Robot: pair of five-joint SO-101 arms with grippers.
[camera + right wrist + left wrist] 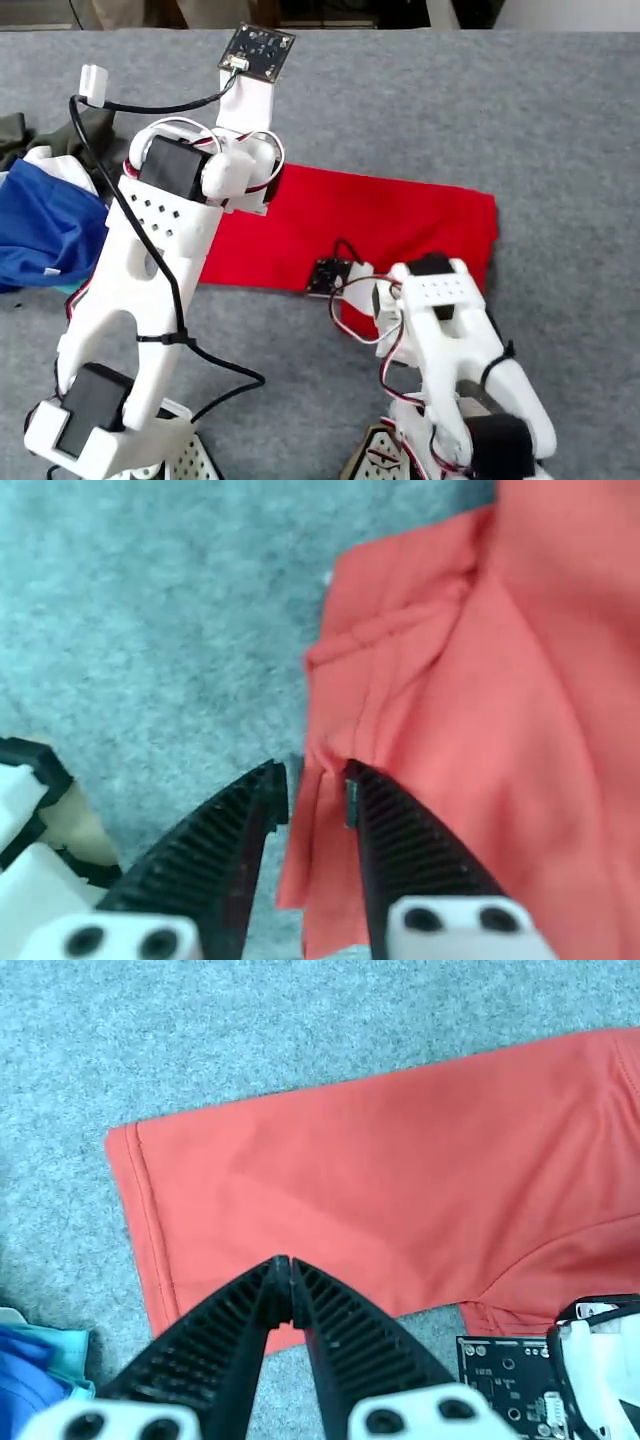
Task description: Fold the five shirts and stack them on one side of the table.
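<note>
In the high view, a red cloth shirt is seen laid out on the grey felt-covered table as a long band, so a first fold appears to have been made, though no compact fold is reached. The left arm is stretched over one end of the red cloth shirt, and the right arm is placed at its near edge. Well apart from that shirt, beyond the end under the left arm, a loose heap of blue, pale and dark green garments is lying unfolded; no finished stack can be made out. In the left wrist view, the left hand is closed with its fingers pressed together and nothing gripped, poised over the red cloth shirt near its hemmed end, and a corner of blue and teal cloth is seen beside that end. In the right wrist view, the right hand is part open, and a bunched fold of the red cloth shirt is judged to be lying between its open fingers at the edge, with bare table alongside. The task is judged to be at an early stage: this shirt is part-folded, and the heaped garments are left to be folded and stacked.
</note>
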